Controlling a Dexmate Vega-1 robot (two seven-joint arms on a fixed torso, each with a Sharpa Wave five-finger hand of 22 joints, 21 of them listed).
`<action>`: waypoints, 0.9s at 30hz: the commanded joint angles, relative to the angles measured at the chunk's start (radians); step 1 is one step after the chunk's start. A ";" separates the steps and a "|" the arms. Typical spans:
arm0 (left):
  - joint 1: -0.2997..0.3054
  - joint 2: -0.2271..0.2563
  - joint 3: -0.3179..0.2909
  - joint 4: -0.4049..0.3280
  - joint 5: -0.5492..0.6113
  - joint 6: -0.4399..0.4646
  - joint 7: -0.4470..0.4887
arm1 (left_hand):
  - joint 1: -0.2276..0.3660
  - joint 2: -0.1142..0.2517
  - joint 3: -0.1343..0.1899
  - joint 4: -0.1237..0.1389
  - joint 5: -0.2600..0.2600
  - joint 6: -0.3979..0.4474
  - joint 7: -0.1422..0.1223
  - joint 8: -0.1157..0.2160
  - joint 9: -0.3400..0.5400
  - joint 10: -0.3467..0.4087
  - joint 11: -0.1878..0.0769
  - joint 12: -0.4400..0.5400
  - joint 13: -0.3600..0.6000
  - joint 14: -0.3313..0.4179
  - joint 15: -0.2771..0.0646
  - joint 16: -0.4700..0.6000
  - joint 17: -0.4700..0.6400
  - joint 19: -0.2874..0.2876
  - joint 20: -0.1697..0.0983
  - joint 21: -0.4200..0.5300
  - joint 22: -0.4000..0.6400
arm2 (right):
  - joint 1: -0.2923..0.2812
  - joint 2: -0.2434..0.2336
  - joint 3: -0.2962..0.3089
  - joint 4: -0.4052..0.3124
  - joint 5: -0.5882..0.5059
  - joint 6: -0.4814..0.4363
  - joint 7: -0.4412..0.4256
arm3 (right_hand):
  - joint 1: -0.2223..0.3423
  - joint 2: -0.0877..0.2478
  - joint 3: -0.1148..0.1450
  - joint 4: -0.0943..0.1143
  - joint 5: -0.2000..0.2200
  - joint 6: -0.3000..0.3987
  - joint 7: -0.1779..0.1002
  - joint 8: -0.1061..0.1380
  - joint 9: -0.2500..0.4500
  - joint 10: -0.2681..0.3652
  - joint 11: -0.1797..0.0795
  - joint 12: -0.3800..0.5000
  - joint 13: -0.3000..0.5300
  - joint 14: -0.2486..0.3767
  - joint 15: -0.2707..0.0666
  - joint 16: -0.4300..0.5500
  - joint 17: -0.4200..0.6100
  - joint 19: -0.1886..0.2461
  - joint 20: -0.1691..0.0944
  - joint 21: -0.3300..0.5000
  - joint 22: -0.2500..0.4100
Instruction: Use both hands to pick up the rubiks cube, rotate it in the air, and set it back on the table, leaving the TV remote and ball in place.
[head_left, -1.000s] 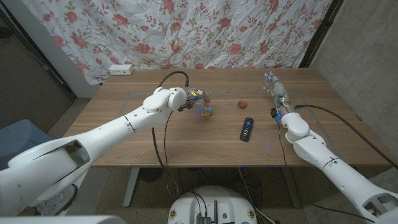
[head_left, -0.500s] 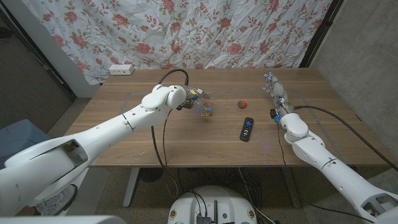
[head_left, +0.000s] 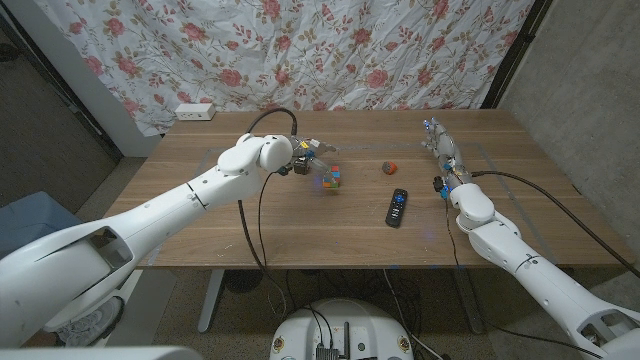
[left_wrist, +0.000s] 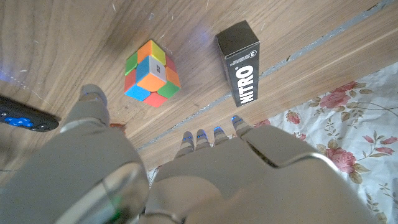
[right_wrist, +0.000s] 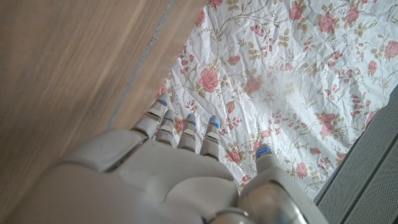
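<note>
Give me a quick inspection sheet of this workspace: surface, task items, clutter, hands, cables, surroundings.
Surface: wooden table, intact.
Job's things: rubiks cube on the table, not held; TV remote and ball beside it.
Clutter: black Nitro box near the cube; white power strip at the far edge.
Hands: left hand open beside the cube; right hand open, holding nothing.
Cables: black cable along the left arm.
Surroundings: floral curtain behind.

A black box (left_wrist: 238, 60) lettered NITRO is seen lying on the wooden desk (head_left: 250, 230). A white power strip (head_left: 194, 111) is placed at the desk's far left corner, before a floral curtain (head_left: 300, 50).
</note>
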 joint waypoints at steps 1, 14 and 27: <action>0.078 0.030 -0.099 -0.019 -0.120 -0.038 0.137 | -0.022 0.006 -0.004 0.005 -0.004 -0.032 0.005 -0.005 -0.001 -0.029 0.005 -0.002 0.001 -0.105 0.009 0.002 0.002 -0.167 -0.007 0.002 0.002 | 0.017 -0.003 -0.009 0.038 -0.003 0.040 0.040 | -0.003 0.016 -0.007 0.004 0.002 -0.014 0.002 -0.002 0.001 -0.019 -0.005 -0.005 0.002 -0.024 -0.001 -0.007 -0.001 -0.012 -0.001 -0.003 0.003; 0.178 0.021 -0.202 0.010 -0.293 -0.088 0.346 | -0.067 0.023 -0.011 0.020 -0.006 -0.028 0.002 0.007 -0.002 -0.010 -0.003 0.015 0.000 -0.081 -0.001 0.016 0.002 -0.143 -0.035 0.015 0.002 | 0.058 0.009 -0.022 0.113 0.014 0.095 0.113 | -0.006 0.009 -0.010 0.005 0.003 -0.038 0.021 -0.004 0.001 -0.021 -0.024 -0.003 0.000 -0.020 -0.055 -0.010 -0.010 -0.008 -0.048 0.000 0.002; 0.235 0.003 -0.285 0.118 -0.513 -0.238 0.489 | -0.100 0.071 0.000 0.029 -0.002 0.015 0.021 0.019 -0.003 0.029 -0.010 0.027 -0.002 -0.034 0.004 0.026 0.000 -0.096 -0.073 0.027 0.000 | 0.097 0.078 -0.018 0.221 0.055 0.186 0.136 | -0.024 0.013 -0.019 0.030 0.008 -0.098 0.075 -0.011 0.000 0.008 -0.026 0.005 -0.004 0.013 -0.087 -0.002 -0.018 -0.006 -0.083 0.001 0.000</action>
